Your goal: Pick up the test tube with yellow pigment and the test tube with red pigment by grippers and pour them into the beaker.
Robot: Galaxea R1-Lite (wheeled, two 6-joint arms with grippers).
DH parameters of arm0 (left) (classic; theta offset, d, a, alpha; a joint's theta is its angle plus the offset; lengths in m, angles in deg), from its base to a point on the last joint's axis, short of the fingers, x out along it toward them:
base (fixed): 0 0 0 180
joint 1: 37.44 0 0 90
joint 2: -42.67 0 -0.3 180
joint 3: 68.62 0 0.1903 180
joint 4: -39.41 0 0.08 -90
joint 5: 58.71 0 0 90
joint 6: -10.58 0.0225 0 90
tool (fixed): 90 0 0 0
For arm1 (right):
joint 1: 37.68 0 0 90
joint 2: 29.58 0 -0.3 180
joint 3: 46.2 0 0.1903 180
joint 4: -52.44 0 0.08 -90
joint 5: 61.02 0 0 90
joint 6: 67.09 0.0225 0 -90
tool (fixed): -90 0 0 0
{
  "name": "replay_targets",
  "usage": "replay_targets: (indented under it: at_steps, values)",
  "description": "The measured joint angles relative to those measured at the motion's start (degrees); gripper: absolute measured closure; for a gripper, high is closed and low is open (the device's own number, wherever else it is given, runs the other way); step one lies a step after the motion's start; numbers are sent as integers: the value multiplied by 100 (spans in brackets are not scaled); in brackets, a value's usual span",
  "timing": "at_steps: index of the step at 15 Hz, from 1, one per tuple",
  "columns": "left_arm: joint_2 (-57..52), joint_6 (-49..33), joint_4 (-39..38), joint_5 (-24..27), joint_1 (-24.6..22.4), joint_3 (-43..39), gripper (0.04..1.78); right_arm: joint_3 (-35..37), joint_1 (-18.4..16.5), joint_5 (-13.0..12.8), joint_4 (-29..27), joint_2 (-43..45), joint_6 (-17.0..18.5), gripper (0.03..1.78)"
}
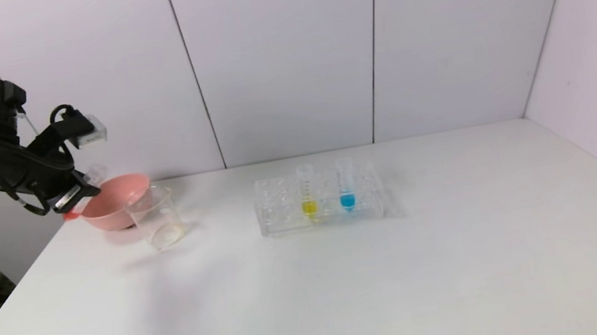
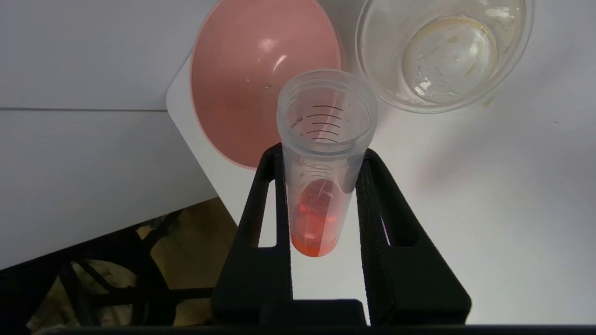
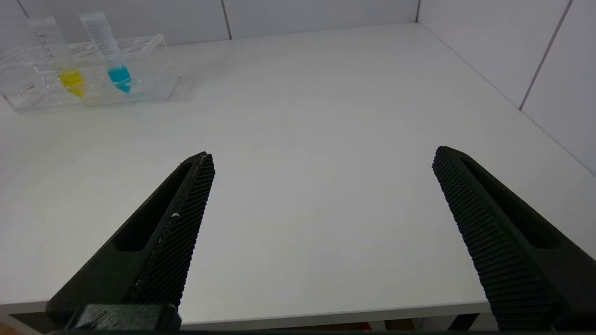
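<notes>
Item, right gripper [image 3: 323, 158]: nearest the robot, low over the near right part of the white table [image 1: 355, 291], fingers spread wide with nothing between them; not seen in the head view. Item, clear tube rack [image 1: 320, 207]: mid-table, toward the back wall, well apart from both arms. It holds the test tube with yellow pigment [image 1: 307, 191] upright, long axis vertical, mouth up, yellow liquid at the tapered tip; beside it on its right stands a blue-liquid tube [image 1: 345, 185], likewise upright. From the right gripper the yellow tube lies ahead and to the left, and the right arm looks the nearer of the two to it. Item, beaker [image 1: 157, 218]: at the far left of the table, upright, mouth open, only a faint yellowish residue visible on its floor. Item, pink bowl [image 1: 111, 202]: just behind the beaker, touching or nearly so. Item, left gripper [image 2: 321, 195]: raised at the table's far-left edge, fingers closed on the test tube with red pigment [image 2: 321, 186]. The tube's long axis runs across the fingers, open mouth leading toward bowl and beaker, red-orange liquid pooled at the lower tip; nothing appears poured yet. In the left wrist view the mouth overlaps the bowl's rim with the beaker just beside it; judged so, the pour turns on carrying the mouth sideways over the beaker before tipping further.
</notes>
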Motion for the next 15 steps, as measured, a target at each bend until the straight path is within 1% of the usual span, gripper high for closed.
replay_targets:
  at_steps: [4,8,10,12,15]
  values:
    - [243,573,77,-716,234,479,139,0,0,0,0,0,0,10]
    - [395,761,291,-1398,564,702,139,0,0,2,-2,0,0,10]
    - [434,852,300,-1577,692,711,139,0,0,0,-2,0,2,10]
    - [450,1201,296,-1782,730,741,139,0,0,0,0,0,0,10]
    - [469,1781,294,-1905,745,862,139,0,0,0,-2,0,2,10]
